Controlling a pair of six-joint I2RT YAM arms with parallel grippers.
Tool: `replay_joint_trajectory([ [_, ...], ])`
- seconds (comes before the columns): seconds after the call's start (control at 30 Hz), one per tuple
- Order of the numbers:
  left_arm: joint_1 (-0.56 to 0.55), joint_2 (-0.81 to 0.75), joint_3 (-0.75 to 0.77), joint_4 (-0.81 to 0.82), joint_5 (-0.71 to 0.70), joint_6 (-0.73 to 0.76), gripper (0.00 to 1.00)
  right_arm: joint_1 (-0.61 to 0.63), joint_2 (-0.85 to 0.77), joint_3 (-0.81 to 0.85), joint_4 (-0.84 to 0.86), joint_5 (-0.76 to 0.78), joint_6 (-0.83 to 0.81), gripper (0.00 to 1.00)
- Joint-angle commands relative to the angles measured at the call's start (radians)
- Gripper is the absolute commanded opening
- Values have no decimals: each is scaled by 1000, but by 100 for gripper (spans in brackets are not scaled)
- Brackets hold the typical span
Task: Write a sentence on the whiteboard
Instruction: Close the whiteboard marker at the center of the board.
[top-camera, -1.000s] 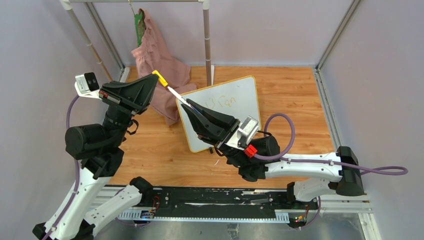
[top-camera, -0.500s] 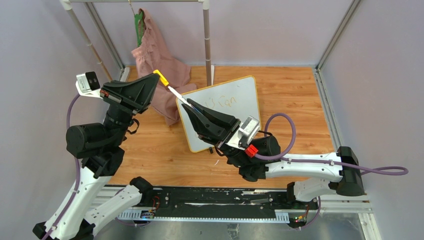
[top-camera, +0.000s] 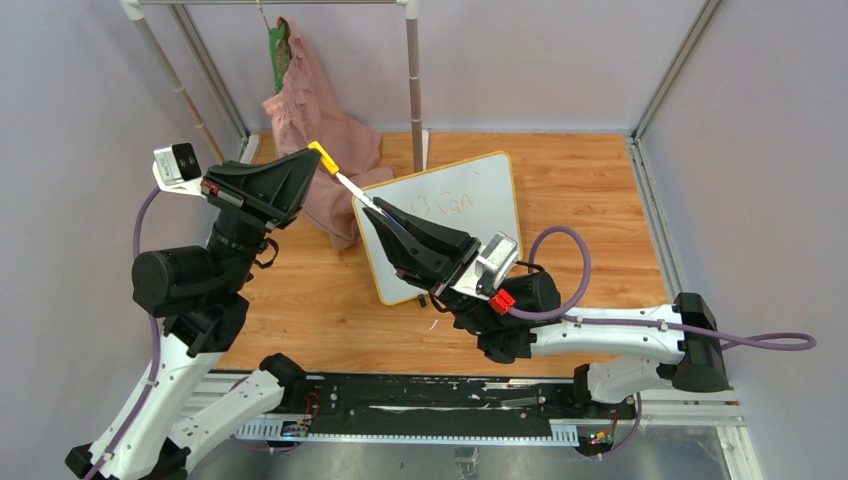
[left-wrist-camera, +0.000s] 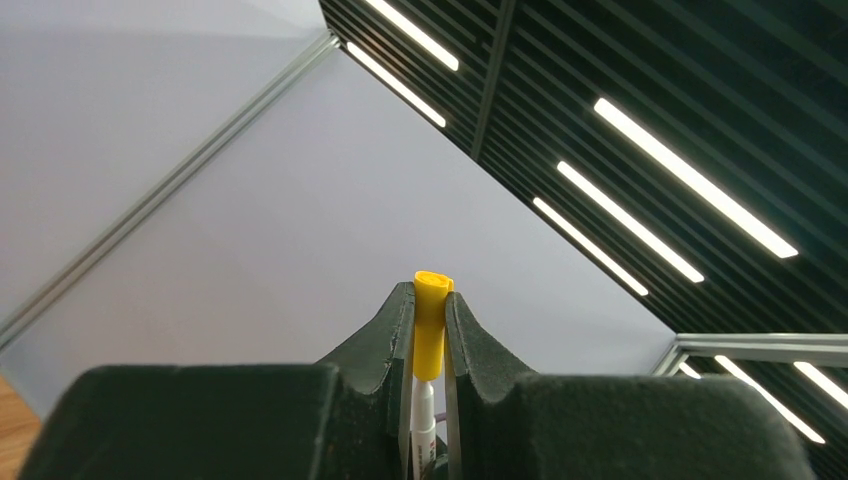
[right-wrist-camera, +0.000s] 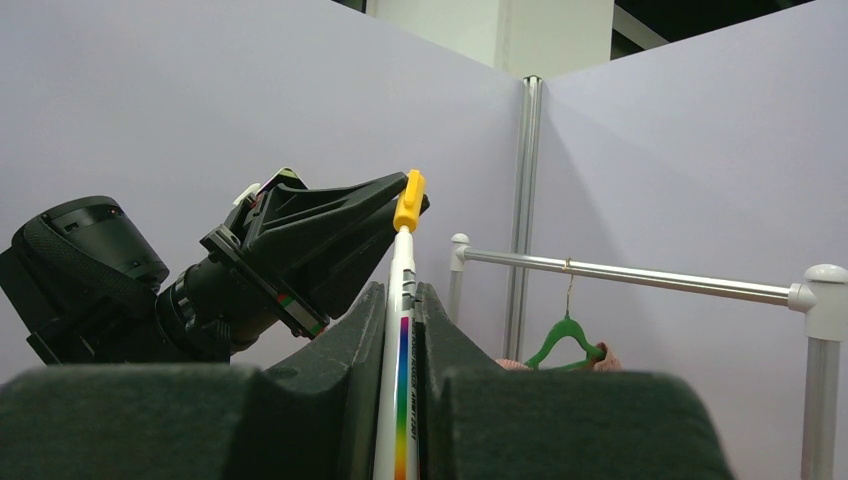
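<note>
Where the two arms meet above the table's (top-camera: 300, 300) far-left part, one marker (top-camera: 352, 188) is shared between them. Left gripper (top-camera: 312, 152) pinched shut on the marker's yellow cap (top-camera: 322, 157); left wrist view shows the cap (left-wrist-camera: 430, 320) squeezed between both fingers, its top just past the tips. Right gripper (top-camera: 380, 207) clamped on the white barrel; right wrist view shows the barrel (right-wrist-camera: 400, 330) with a rainbow stripe running up between the fingers to the cap (right-wrist-camera: 408, 200). Cap sits on the barrel; no gap visible between them.

Whiteboard (top-camera: 480, 190) on the wooden table, about mid-width and nearer the far edge, turned at an angle. Its near-left part is hidden under the right gripper. Cannot tell whether it lies flat or is propped. The sentence (top-camera: 447, 205): faint orange handwriting on the board's far half, one line visible; only "Can" reads clearly.

Pink garment (top-camera: 320, 120) hangs from a green hanger (top-camera: 275, 50) on a metal rail (top-camera: 413, 70) at the far-left corner, its hem touching the table beside the board.
</note>
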Motion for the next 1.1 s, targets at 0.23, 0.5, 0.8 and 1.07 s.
replay_joint_trajectory([
  [0.23,-7,-11,0,27,25,-12,0,-11,6,44,50,1,-14,0],
  [0.5,-7,-8,-17,27,38,-28,0,-16,22,67,37,-10,-11,0],
  [0.8,-7,2,-8,27,57,-37,0,-25,35,82,20,-19,-4,0],
  [1.07,-8,7,-13,27,67,-45,0,-35,54,113,-11,-46,-18,0],
])
